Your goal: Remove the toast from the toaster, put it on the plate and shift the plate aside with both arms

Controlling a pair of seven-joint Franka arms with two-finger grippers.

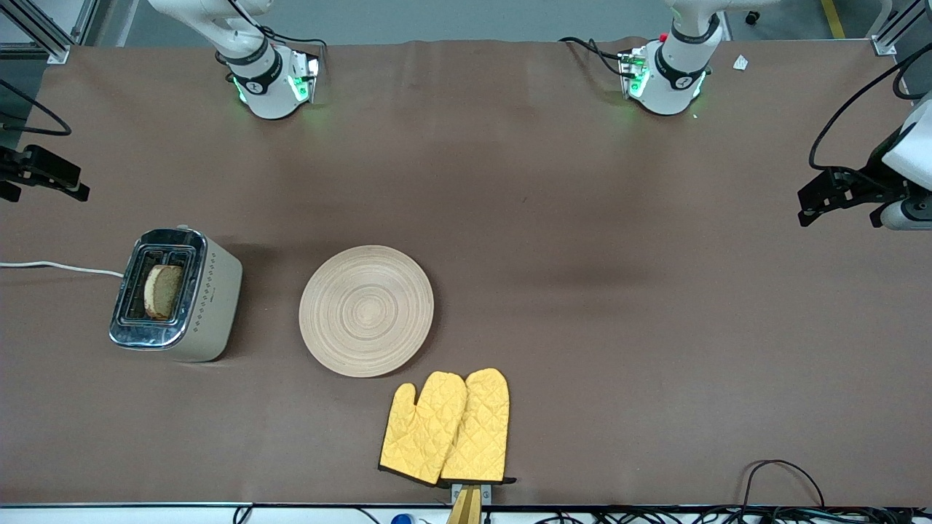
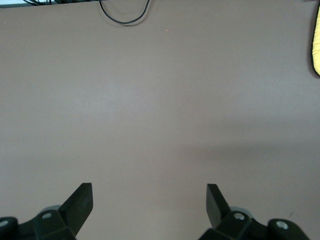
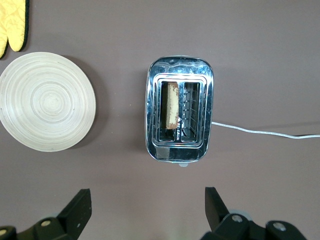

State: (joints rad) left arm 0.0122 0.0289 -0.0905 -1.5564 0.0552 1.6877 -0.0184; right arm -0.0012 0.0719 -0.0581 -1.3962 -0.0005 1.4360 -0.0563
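A: What's at the right arm's end of the table?
B: The right gripper (image 3: 145, 210), fingers spread wide and empty, over the toaster (image 1: 176, 294), where the toast (image 1: 162, 291) stands upright in one slot.
A: And next along?
B: The plate (image 1: 366, 320) lies bare beside the toaster, the yellow mitts (image 1: 448, 427) nearer the camera. The left gripper (image 2: 149, 202) hangs released over bare table

Two white jointed arms (image 1: 266, 69) (image 1: 677, 62) with black-banded, green-lit bases and trailing black cables are seen, each ending in black angular fingers (image 2: 80, 202) (image 3: 77, 210) studded with silver screws.
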